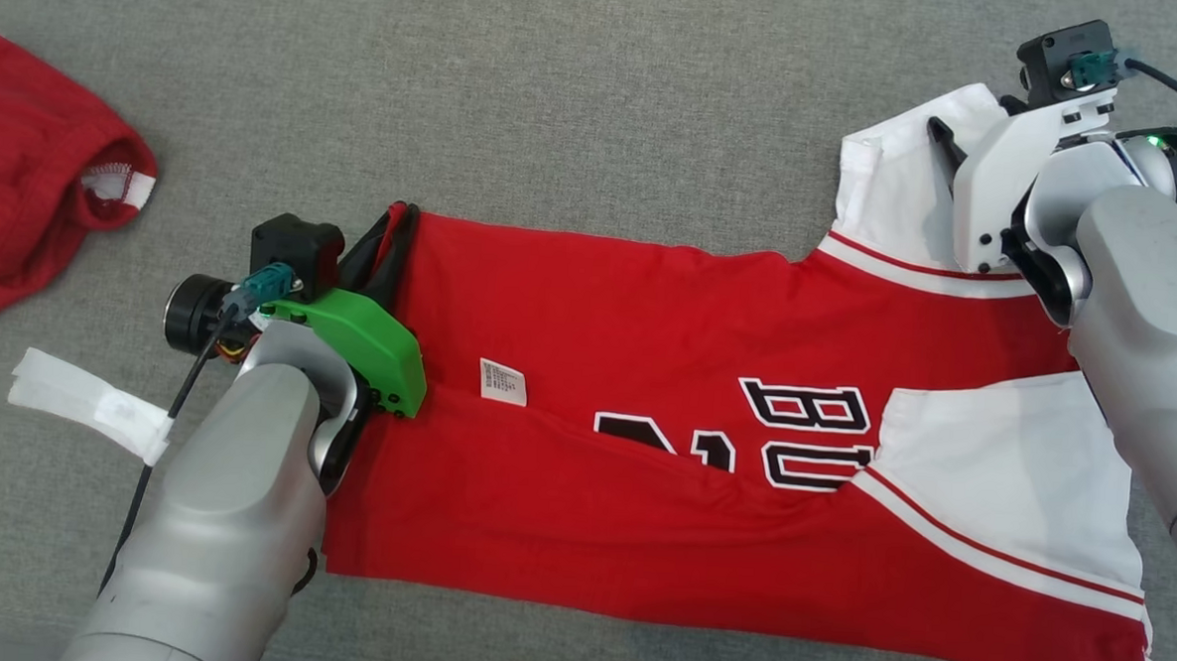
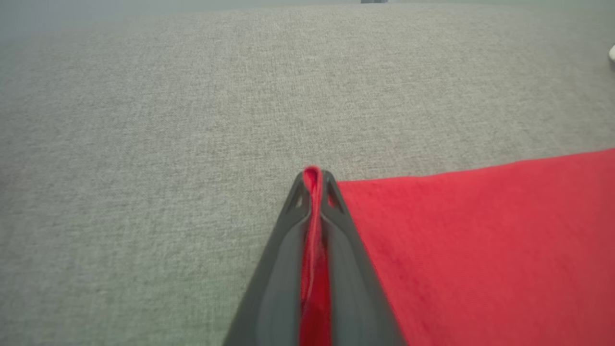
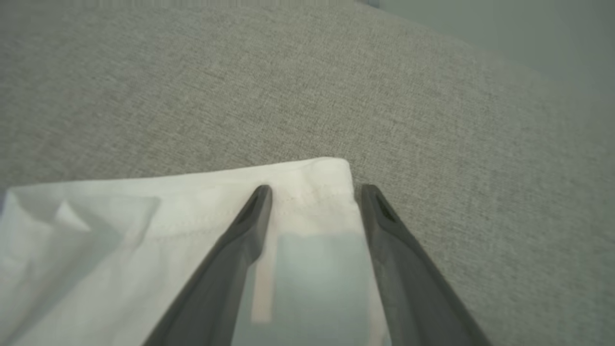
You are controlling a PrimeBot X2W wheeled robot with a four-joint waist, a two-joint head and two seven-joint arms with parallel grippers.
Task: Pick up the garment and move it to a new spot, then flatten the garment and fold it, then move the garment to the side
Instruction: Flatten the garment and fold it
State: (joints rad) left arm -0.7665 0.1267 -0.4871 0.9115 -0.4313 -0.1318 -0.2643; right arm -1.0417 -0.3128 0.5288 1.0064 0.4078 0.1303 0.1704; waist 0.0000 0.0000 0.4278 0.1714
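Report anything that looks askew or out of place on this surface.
The red jersey lies unevenly: a fold of its own cloth covers part of the black lettering, and a white label lies exposed. A second red garment sits crumpled at the left edge, with a white tag on the left arm's cable nearby.

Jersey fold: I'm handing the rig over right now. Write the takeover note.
Left gripper: shut on the red jersey's far hem corner.
Right gripper: open over the white sleeve's corner, not yet closed.
Jersey lies spread on the grey surface; near long edge seems folded over the lettering.
Left to do: close right, fold the far edge, move aside.
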